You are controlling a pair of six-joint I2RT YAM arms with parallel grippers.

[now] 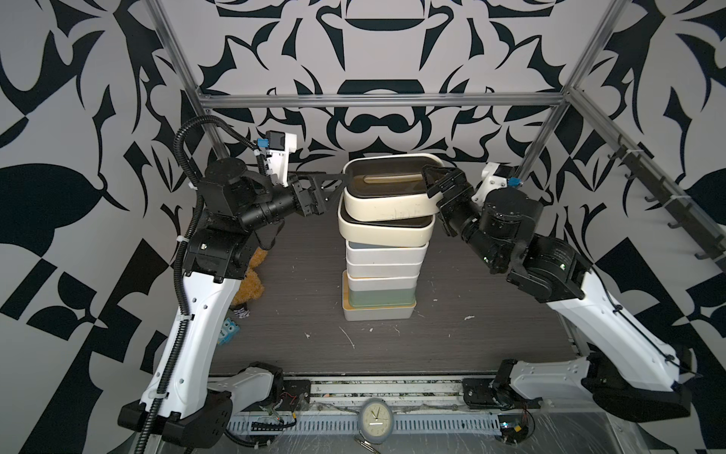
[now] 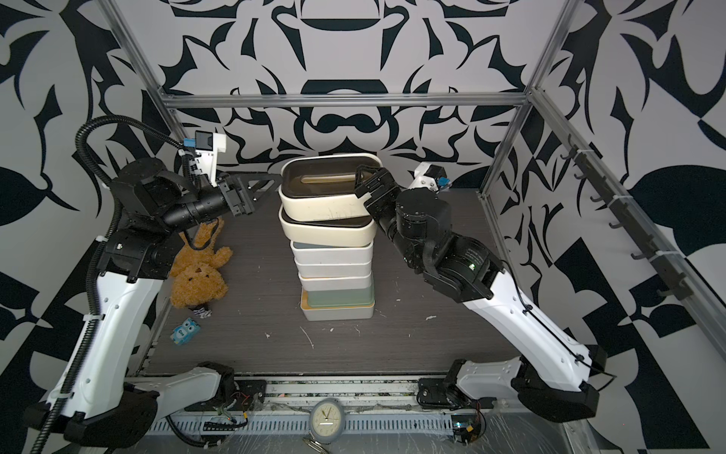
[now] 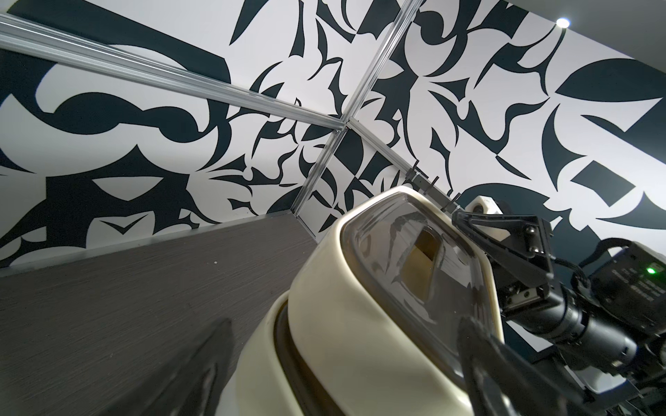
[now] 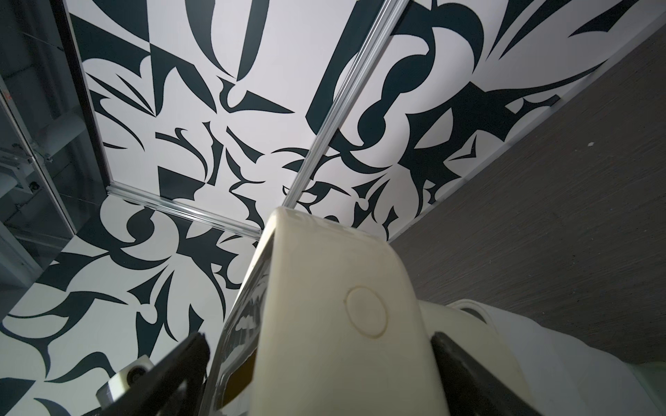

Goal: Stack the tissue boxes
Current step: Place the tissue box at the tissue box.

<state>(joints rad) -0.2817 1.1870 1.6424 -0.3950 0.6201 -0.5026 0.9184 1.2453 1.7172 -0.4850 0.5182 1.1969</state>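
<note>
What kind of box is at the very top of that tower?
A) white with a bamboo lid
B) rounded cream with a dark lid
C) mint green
B: the top cream box, with its dark slotted lid, sits highest, while the mint green box lies near the bottom.

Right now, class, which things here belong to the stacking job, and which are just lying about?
Job: top cream box; second cream box; grey-lidded box; two white boxes; mint green box; bottom bamboo-lidded box.
Lying about: brown plush bunny; small blue toy; clock.
</note>
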